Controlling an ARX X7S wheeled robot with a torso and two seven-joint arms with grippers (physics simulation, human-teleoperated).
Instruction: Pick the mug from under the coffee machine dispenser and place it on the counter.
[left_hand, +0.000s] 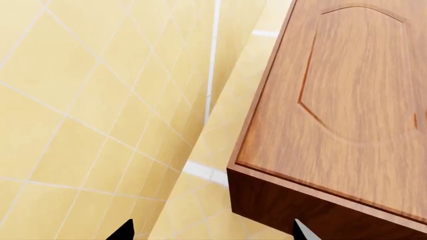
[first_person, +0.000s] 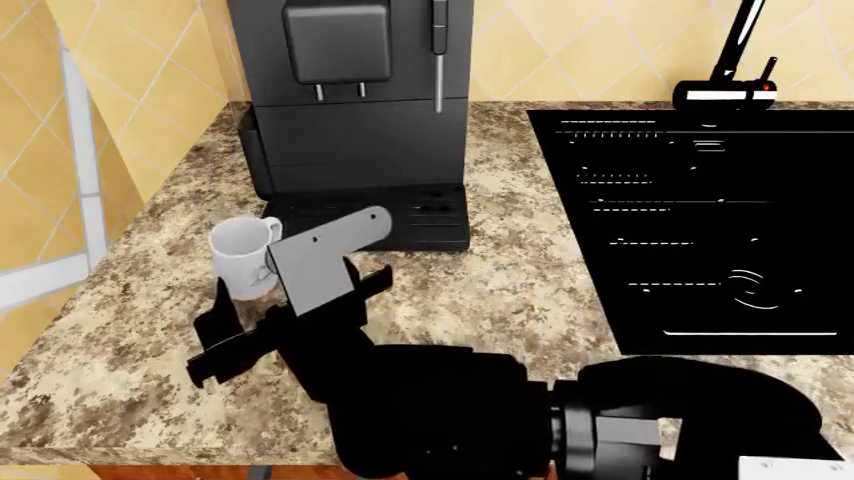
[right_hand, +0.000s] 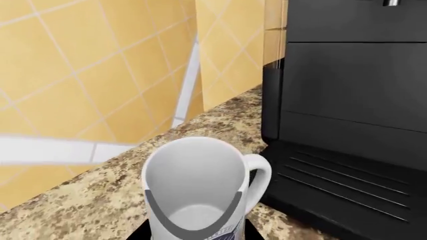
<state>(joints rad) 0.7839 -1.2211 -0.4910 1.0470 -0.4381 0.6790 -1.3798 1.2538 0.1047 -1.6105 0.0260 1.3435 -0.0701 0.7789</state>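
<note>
The white mug (first_person: 242, 250) stands upright over the speckled counter (first_person: 507, 290), just left of the coffee machine dispenser's (first_person: 354, 110) slotted drip tray (first_person: 400, 215) and clear of the silver spouts (first_person: 339, 92). My right gripper (first_person: 251, 292) reaches in from the near side, and its black fingers press both sides of the mug (right_hand: 193, 175), handle toward the machine (right_hand: 347, 75). I cannot tell whether the mug's base touches the granite (right_hand: 100, 200). The left gripper (left_hand: 212, 232) is open, holds nothing, and does not show in the head view.
A black sink basin (first_person: 707, 230) with a faucet (first_person: 727, 60) fills the counter's right part. Yellow tiled wall (first_person: 80, 150) borders the counter on the left and behind. The left wrist view shows a wooden cabinet door (left_hand: 347, 100) and tiles.
</note>
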